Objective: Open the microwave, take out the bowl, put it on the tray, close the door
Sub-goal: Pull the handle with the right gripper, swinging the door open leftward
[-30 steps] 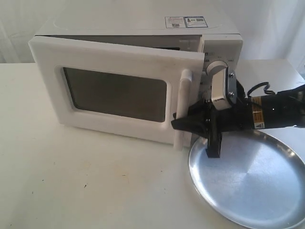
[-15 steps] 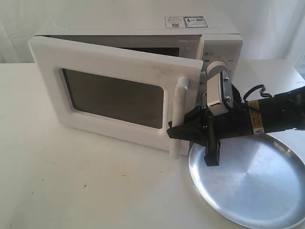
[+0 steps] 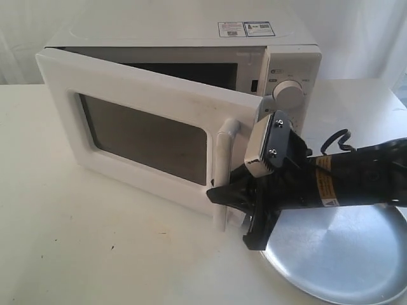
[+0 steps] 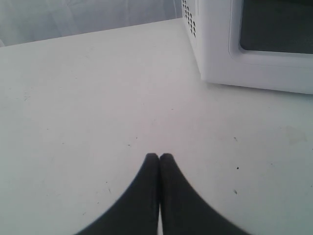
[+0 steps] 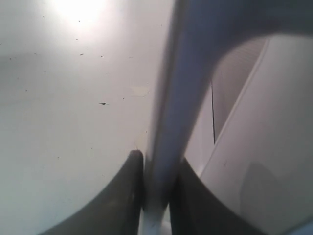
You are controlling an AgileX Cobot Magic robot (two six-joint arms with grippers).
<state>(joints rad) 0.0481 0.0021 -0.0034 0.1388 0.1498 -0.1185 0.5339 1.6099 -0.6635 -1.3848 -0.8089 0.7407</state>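
Sticker, left (image 3: 231, 29): on the microwave (image 3: 159, 33) top; white with dark print, too small to read.
Sticker, right (image 3: 260, 28): just beside the first; blue-edged, print too small to read.
Panel mark (image 3: 277, 72): small dark print on the control panel (image 3: 304, 63), above the upper dial (image 3: 288, 94); illegible.
Arm label (image 3: 324, 185): yellow with black print, on the right arm (image 3: 365, 181); illegible.
Legible text: none.

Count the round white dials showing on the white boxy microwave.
1. The round white dial sits high on the control panel of the white boxy microwave, above the right arm. That arm covers the panel below, so another may be hidden.
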